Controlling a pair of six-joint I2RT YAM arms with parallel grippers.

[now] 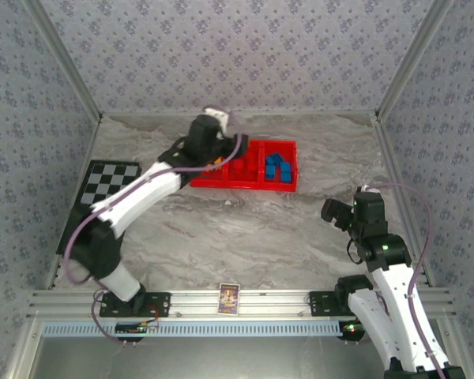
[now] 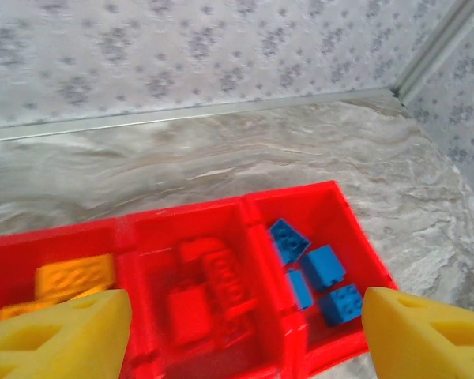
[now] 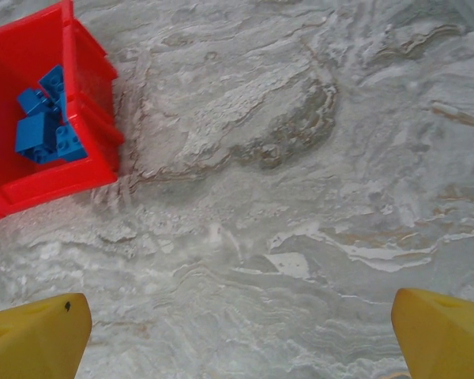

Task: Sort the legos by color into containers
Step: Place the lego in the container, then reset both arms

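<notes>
Our left jaws gape empty over the red tray (image 2: 292,192): red legos (image 2: 209,288) between them, blue bricks (image 2: 324,268) right, orange bricks (image 2: 75,276) left; right jaws gape too.

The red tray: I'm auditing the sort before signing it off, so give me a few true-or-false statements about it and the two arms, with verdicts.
1. The blue bricks lie in the right-end compartment of the red tray. True.
2. The middle compartment holds orange-yellow bricks. False: the red bricks are there, and the orange-yellow bricks are in the left-end compartment.
3. The right arm has its jaws shut on a blue brick. False: its jaws stand open over the table, beside the tray, holding nothing.
4. The left arm has its jaws open above the tray. True.
</notes>
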